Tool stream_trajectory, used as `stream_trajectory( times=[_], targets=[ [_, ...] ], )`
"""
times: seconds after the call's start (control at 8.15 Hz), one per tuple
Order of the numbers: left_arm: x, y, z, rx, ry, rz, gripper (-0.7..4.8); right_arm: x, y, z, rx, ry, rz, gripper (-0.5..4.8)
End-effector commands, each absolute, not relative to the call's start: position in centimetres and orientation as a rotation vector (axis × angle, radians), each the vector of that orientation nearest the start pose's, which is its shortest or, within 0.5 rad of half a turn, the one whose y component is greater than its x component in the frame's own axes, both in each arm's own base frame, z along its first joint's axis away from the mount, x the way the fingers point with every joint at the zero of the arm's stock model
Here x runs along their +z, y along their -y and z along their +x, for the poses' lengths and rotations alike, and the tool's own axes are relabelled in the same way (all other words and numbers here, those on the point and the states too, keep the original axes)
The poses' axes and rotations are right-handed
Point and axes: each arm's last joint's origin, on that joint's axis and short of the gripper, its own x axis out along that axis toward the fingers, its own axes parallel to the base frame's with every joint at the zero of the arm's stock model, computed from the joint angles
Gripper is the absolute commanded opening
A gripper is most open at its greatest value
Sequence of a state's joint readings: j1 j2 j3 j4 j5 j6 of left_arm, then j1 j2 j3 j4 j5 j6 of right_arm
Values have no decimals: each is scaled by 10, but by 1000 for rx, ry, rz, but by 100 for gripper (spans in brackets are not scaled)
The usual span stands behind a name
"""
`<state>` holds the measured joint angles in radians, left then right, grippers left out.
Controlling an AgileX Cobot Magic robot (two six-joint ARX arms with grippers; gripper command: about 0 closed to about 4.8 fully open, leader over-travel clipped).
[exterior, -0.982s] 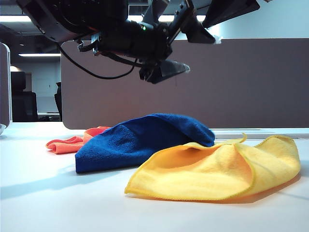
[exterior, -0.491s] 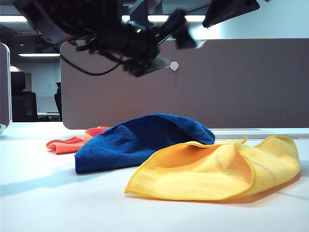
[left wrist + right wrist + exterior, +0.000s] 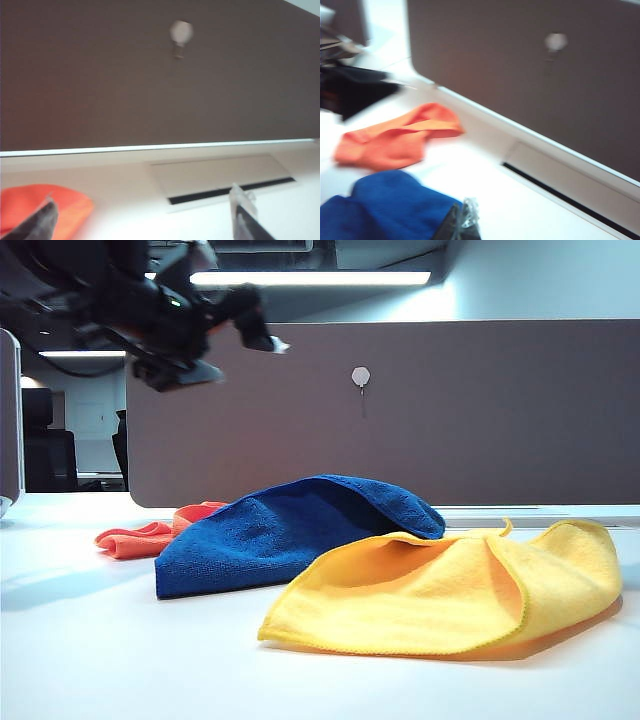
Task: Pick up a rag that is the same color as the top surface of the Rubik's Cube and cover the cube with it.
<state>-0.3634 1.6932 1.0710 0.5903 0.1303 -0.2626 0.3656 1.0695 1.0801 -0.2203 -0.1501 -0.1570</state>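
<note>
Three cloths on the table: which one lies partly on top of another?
The yellow cloth: its edge drapes over the fluffy deep blue microfibre cloth. The orange-pink cloth lies behind it, further back.

Yellow cloth (image 3: 455, 590) spread in front on the white counter (image 3: 100, 660) — rumpled, edges lifted. Orange-pink cloth (image 3: 150, 535) bunched farther back, before the brown partition (image 3: 480, 420).

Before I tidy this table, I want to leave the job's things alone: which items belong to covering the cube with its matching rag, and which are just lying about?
Part of the job:
- blue rag, heaped mid-table; no cube shows
- left gripper, open, raised at the left
- right gripper, above the blue rag, shut

Lying about:
- yellow cloth
- orange cloth
</note>
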Motion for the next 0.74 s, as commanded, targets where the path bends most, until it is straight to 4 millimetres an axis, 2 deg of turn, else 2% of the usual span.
stream_trajectory(
  times=[0.12, 0.25, 0.37, 0.49, 0.61, 0.74],
  targets=[
    [290, 108, 349, -450, -128, -202, 471, 398, -38, 197, 445, -89, -136, -1],
    [294, 102, 344, -450, -147, -161, 405, 399, -25, 189, 422, -72, -132, -1],
    [297, 99, 340, -444, -165, -140, 366, 396, -17, 182, 414, -64, -128, -1],
    [303, 96, 334, -429, -174, -110, 277, 388, -11, 172, 402, -62, -125, -1],
    [313, 91, 326, -420, -160, -74, 138, 376, -7, 158, 380, -60, -125, -1],
    [315, 90, 324, -411, -159, -67, 90, 373, -7, 154, 380, -59, -125, -1]
  ],
)
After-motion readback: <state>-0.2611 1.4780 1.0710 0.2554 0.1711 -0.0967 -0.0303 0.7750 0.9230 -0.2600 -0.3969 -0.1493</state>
